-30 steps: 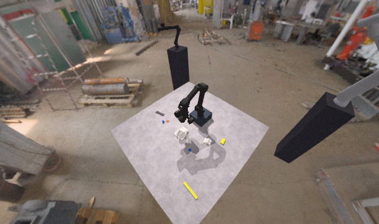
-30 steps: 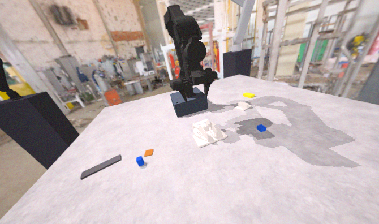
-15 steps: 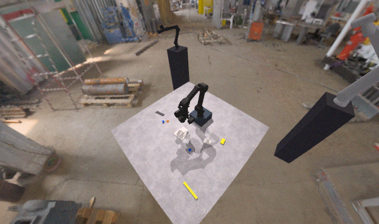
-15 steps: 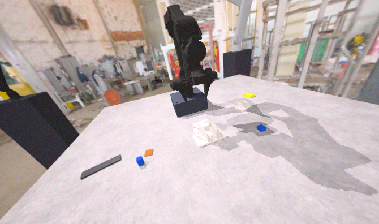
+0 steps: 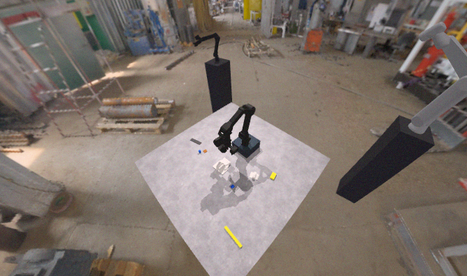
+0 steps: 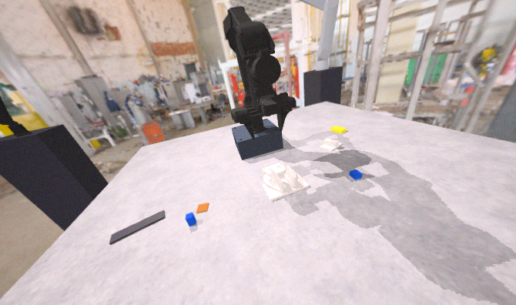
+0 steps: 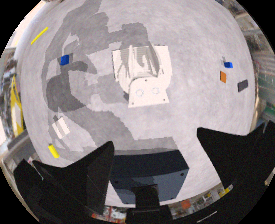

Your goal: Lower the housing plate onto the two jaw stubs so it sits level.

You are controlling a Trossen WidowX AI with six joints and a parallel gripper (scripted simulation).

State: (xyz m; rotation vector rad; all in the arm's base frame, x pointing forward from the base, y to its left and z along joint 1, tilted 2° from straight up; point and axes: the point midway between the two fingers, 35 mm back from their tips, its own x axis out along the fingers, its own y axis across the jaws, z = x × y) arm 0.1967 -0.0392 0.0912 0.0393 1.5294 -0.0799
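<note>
In the wrist view, a white plate (image 7: 148, 95) with two round marks, apparently the housing plate, is seen at the lower edge of the ribbed white assembly (image 5: 218, 169) (image 6: 283, 185) (image 7: 163, 65), above centre of the frame; whether it is seated level cannot be told. The assembly is carried by the pale surface (image 5: 183, 181) (image 6: 218, 269) (image 7: 198, 100). The end effector (image 5: 228, 152) (image 6: 267, 134) (image 7: 157, 139) is released, its fingers spread wide with nothing gripped, and is held raised, apart from the assembly. A dark block (image 5: 247, 153) (image 6: 260, 149) (image 7: 150, 165) is seen at lower centre in the wrist view. A smaller white piece (image 5: 254, 175) (image 6: 331, 144) (image 7: 60, 127) is placed at lower left there, near a yellow block (image 5: 273, 175) (image 6: 338, 129) (image 7: 53, 151). At upper left, a blue block (image 7: 65, 59) (image 5: 232, 186) (image 6: 356, 174) is seen; at right, an orange tile (image 5: 205, 151) (image 6: 202, 208) (image 7: 223, 76) is set near a dark strip (image 5: 196, 141) (image 6: 137, 227) (image 7: 243, 85).
</note>
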